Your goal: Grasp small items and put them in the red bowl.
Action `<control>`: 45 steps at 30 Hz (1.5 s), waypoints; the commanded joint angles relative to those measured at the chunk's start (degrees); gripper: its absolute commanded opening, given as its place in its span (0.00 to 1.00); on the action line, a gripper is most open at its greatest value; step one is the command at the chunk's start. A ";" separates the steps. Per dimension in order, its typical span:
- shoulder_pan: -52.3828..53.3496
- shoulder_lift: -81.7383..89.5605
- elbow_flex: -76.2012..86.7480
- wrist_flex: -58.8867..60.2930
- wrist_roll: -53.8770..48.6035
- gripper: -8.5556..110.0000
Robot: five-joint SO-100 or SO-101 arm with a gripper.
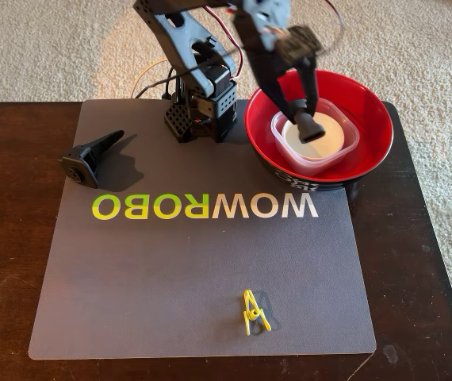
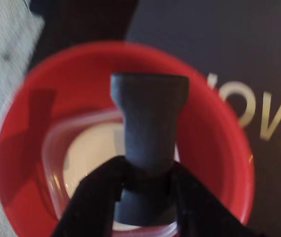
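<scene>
The red bowl (image 1: 373,111) (image 2: 27,123) stands at the mat's back right corner in the fixed view. Inside it lies a clear square container (image 1: 348,143) (image 2: 52,153) with a small white round dish (image 1: 331,140) (image 2: 91,153) in it. My gripper (image 1: 300,113) (image 2: 145,185) hangs over the bowl, shut on a dark grey oblong piece (image 1: 309,129) (image 2: 149,113), which is just above the dish. A black wedge-shaped part (image 1: 91,155) lies on the mat's left edge. A tiny yellow clip (image 1: 253,311) sits near the mat's front edge.
A grey mat (image 1: 194,270) lettered WOWROBO covers a dark wooden table (image 1: 4,238). The arm's base (image 1: 202,107) stands at the mat's back edge, left of the bowl, with wires behind it. Beige carpet (image 1: 432,48) surrounds the table.
</scene>
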 commanded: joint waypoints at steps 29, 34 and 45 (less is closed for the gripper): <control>30.59 -10.02 -11.07 -6.24 -4.66 0.47; 44.65 -15.82 -11.07 -12.04 3.52 0.46; 56.69 -55.02 -32.52 -20.65 36.39 0.45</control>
